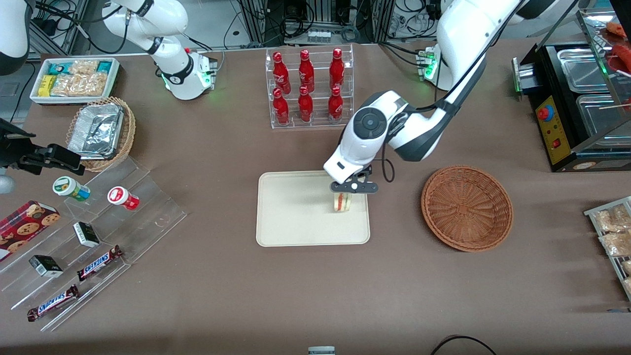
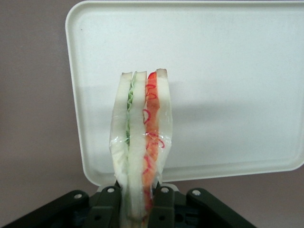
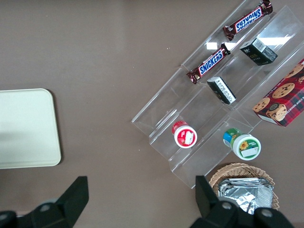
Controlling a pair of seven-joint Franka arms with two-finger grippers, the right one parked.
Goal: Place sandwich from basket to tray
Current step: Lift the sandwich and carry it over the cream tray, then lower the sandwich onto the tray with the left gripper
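The sandwich is held between the two fingers of the gripper, which are closed on its upper end. It is kept upright above the tray, near the tray edge that faces the basket. The basket is seen beside the tray, toward the working arm's end of the table.

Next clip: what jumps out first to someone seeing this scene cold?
First, the left arm's gripper shut on the wrapped sandwich, holding it on edge over the cream tray, at the tray's side nearest the basket. Beside the tray, toward the working arm's end, sits the reddish-brown wicker basket with nothing in it. Farther from the front camera, red bottles fill a clear rack.
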